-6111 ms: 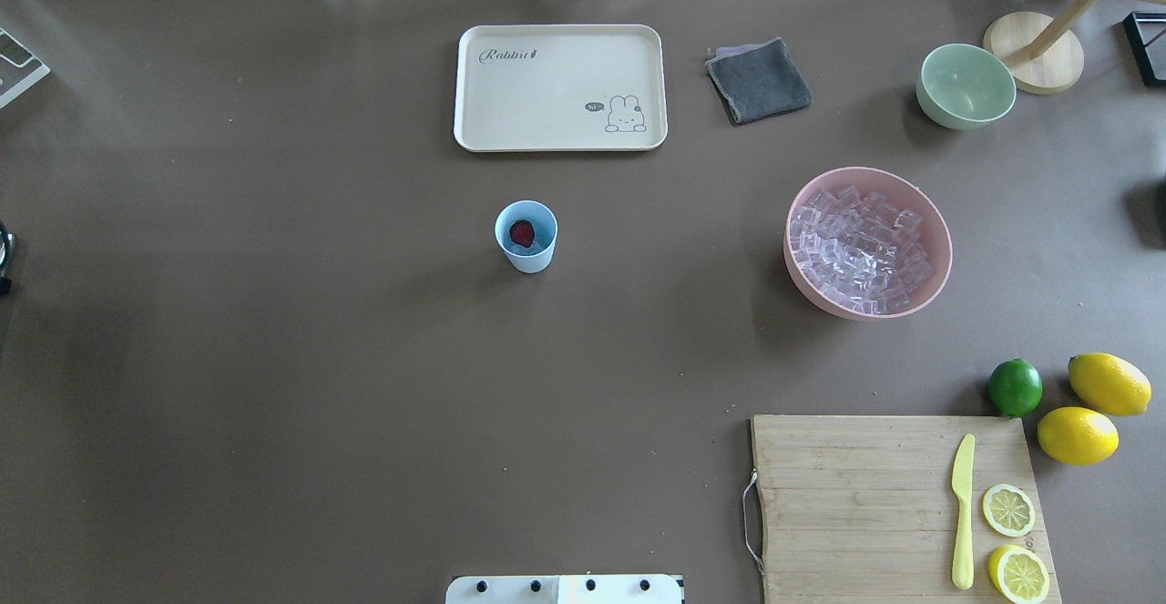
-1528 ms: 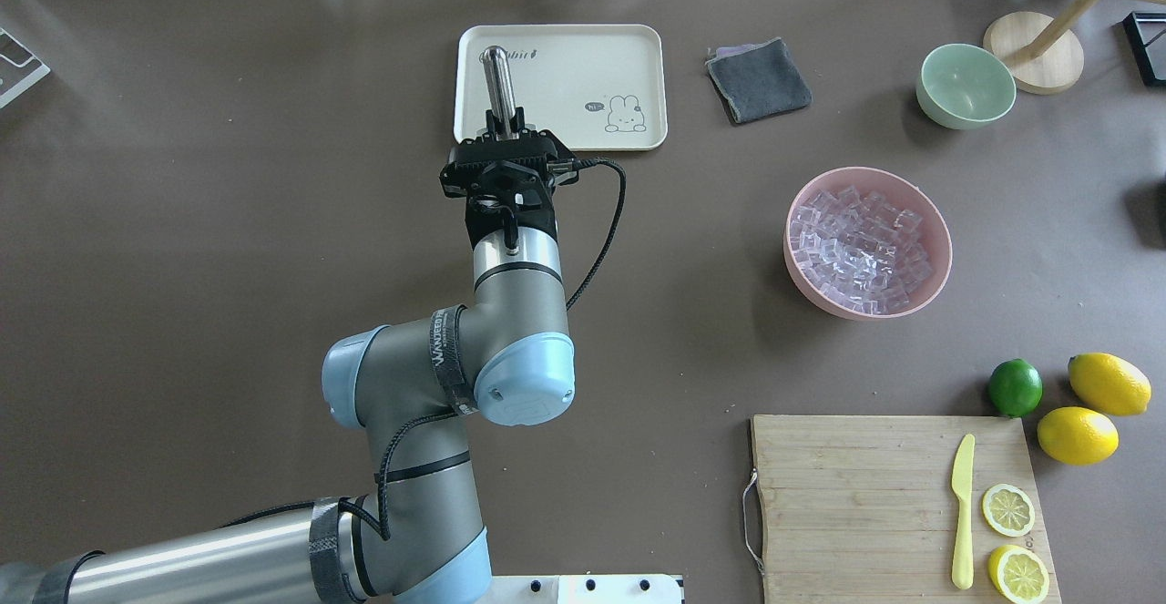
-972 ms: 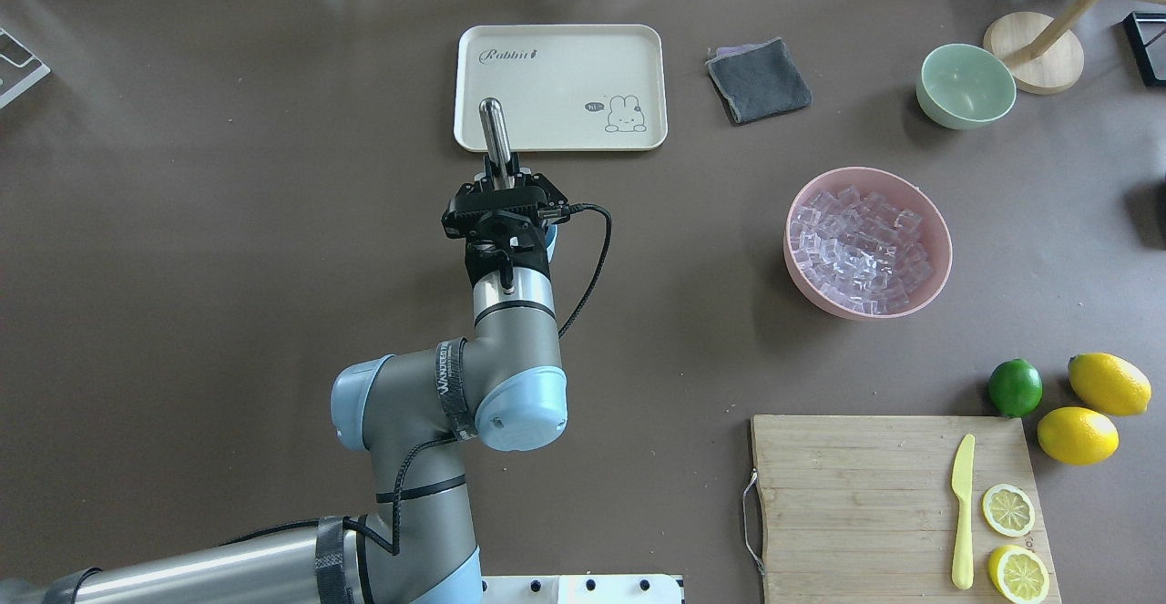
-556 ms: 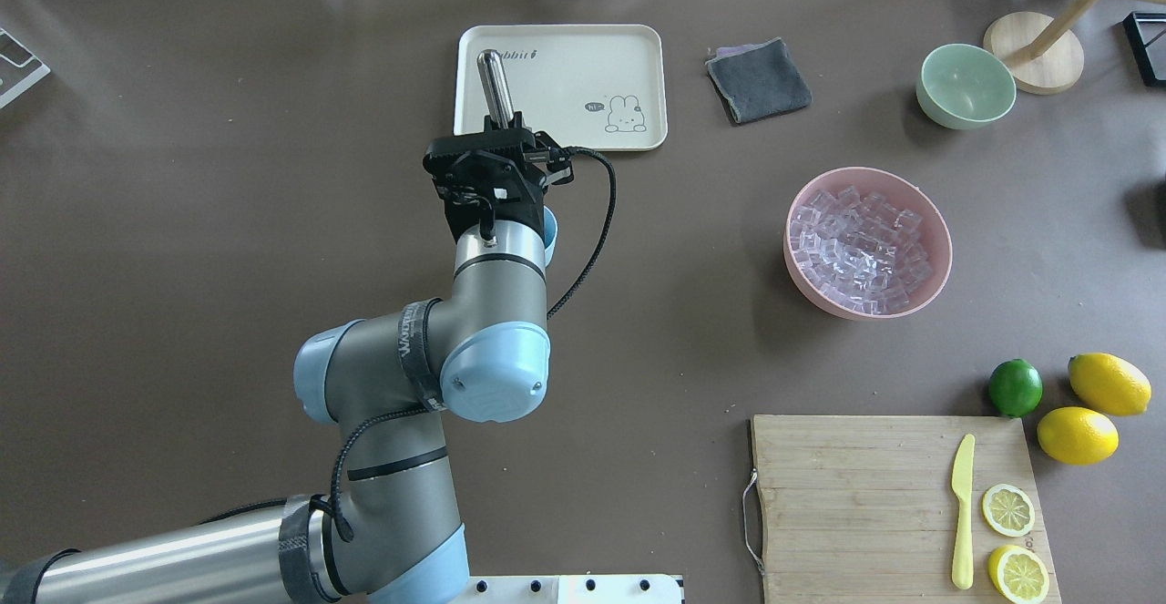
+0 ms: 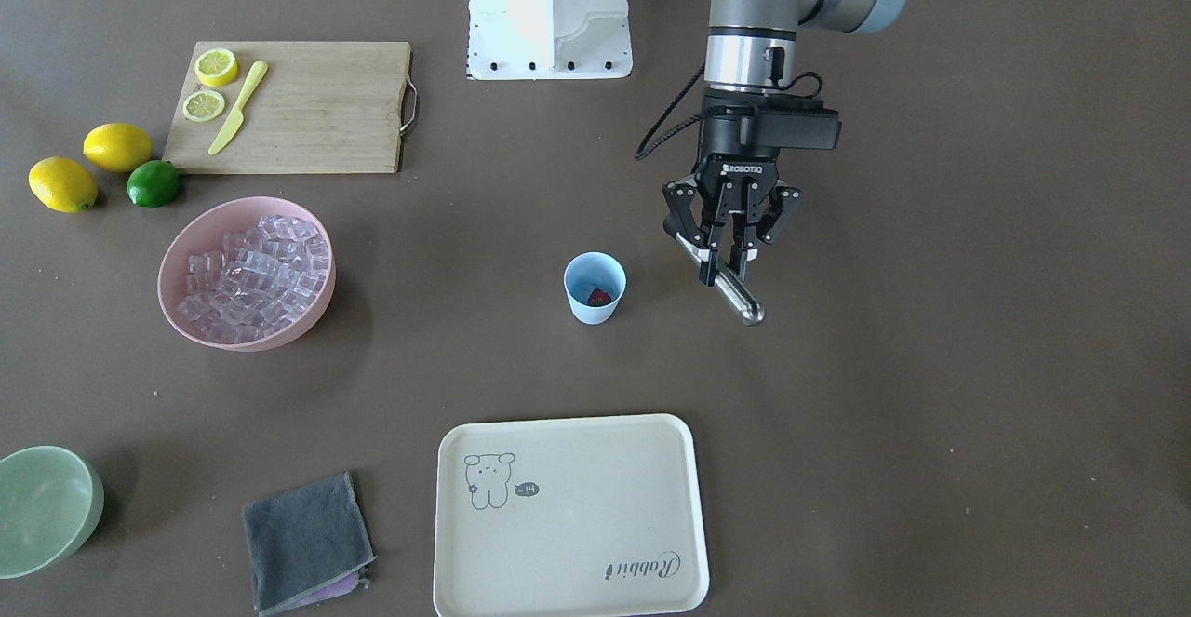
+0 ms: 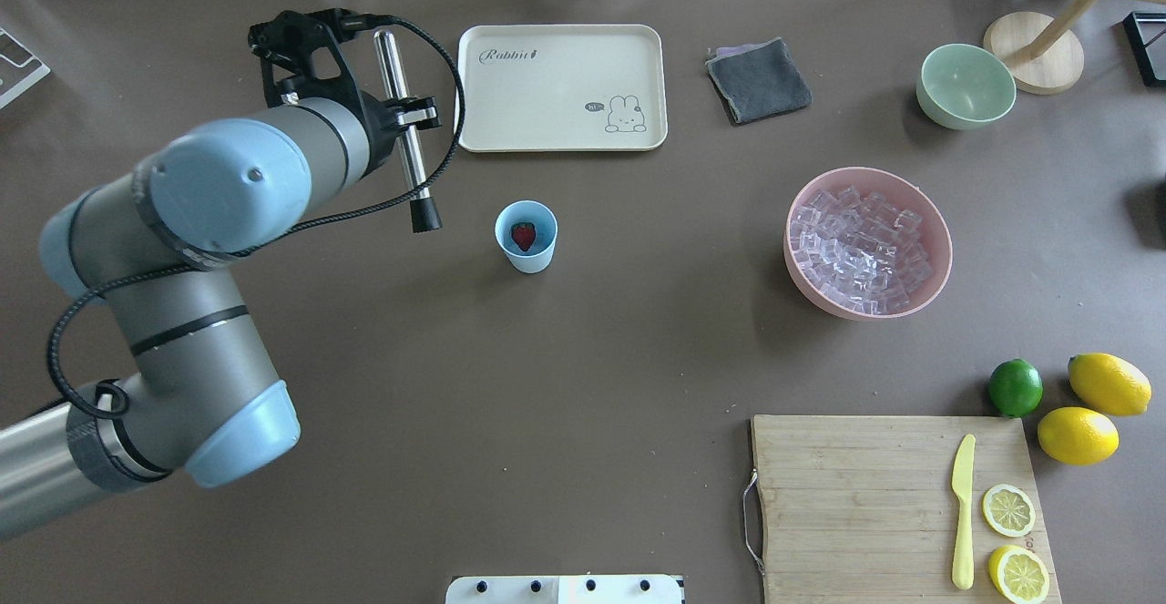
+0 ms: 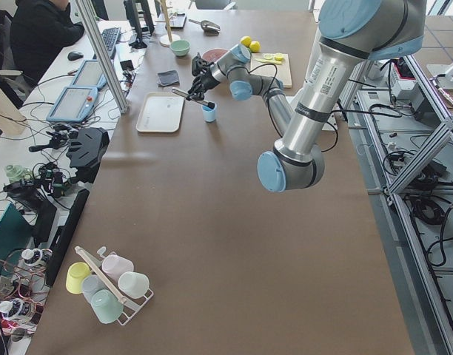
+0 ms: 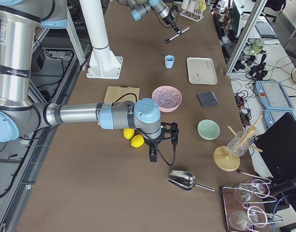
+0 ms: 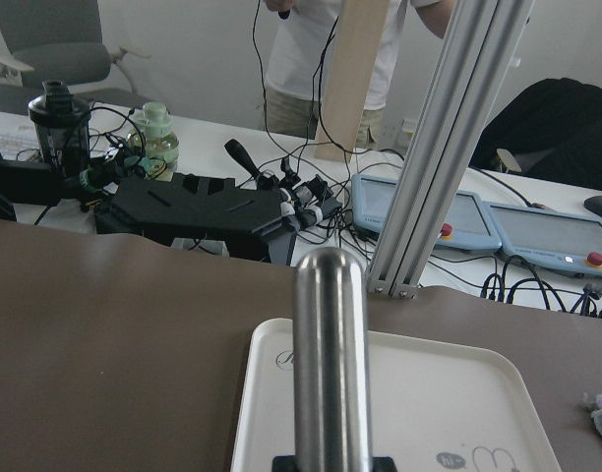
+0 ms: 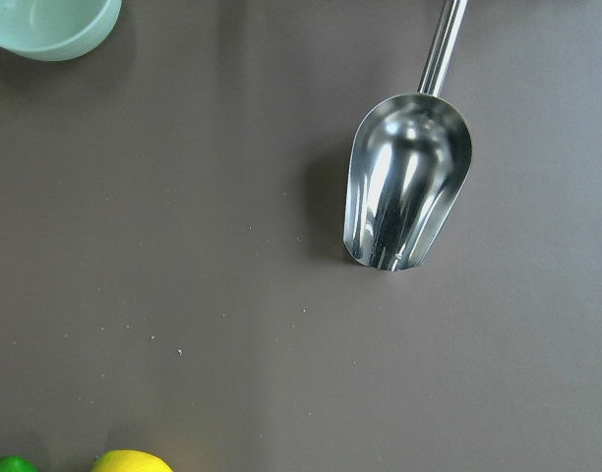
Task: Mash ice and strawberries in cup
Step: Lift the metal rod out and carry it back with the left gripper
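Note:
The light-blue cup (image 6: 526,238) stands mid-table with the red strawberry (image 6: 523,236) inside; it also shows in the front view (image 5: 595,288). I cannot tell whether ice lies under the strawberry. Clear ice cubes (image 6: 861,249) fill the pink bowl (image 6: 943,258). My left gripper (image 6: 408,117) is shut on a steel muddler (image 6: 399,94), tilted, its black tip (image 6: 424,219) in the air left of the cup. In the front view the left gripper (image 5: 724,259) hangs beside the cup. My right gripper (image 8: 155,145) hovers near the lemons; it is open.
A cream tray (image 6: 560,135) lies behind the cup, a grey cloth (image 6: 759,80) and pale green bowl (image 6: 966,85) further right. A cutting board (image 6: 865,504) with knife and lemon slices, a lime (image 6: 1015,387) and lemons sit front right. A metal scoop (image 10: 409,182) lies under the right wrist.
My left arm has swung left with the muddler, away from above the cup. The cup, hidden by the gripper before, now shows with the strawberry in it.

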You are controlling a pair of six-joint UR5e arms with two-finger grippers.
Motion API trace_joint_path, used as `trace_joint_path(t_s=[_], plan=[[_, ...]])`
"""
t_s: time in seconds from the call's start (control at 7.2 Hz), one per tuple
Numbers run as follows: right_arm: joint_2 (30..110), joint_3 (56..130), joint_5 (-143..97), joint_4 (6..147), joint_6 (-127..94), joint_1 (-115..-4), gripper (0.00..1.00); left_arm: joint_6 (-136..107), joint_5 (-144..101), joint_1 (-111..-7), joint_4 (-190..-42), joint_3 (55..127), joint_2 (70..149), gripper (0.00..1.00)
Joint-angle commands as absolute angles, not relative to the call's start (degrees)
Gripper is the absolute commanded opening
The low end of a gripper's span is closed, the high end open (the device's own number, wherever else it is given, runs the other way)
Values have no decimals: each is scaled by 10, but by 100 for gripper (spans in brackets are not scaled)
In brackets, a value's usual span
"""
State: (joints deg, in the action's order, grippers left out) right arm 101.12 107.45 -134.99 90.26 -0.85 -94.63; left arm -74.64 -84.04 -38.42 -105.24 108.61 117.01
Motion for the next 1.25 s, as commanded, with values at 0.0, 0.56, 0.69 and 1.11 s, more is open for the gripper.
trace_joint_path(t_s=[0.0,0.56,0.69,1.11], plan=[[1011,1076,-1350,903,-4,-946,100,-691,-1093,-486,-1053,1045,1081,23],[1017,1078,-1348,903,14,-947,100,-362,-1197,-607,-1123,928,918,24],[1018,1078,-1348,903,14,-948,100,-346,-1203,-623,-1175,882,901,24],[1018,1078,-1347,903,14,-948,100,-347,-1200,-627,-1238,822,905,27]])
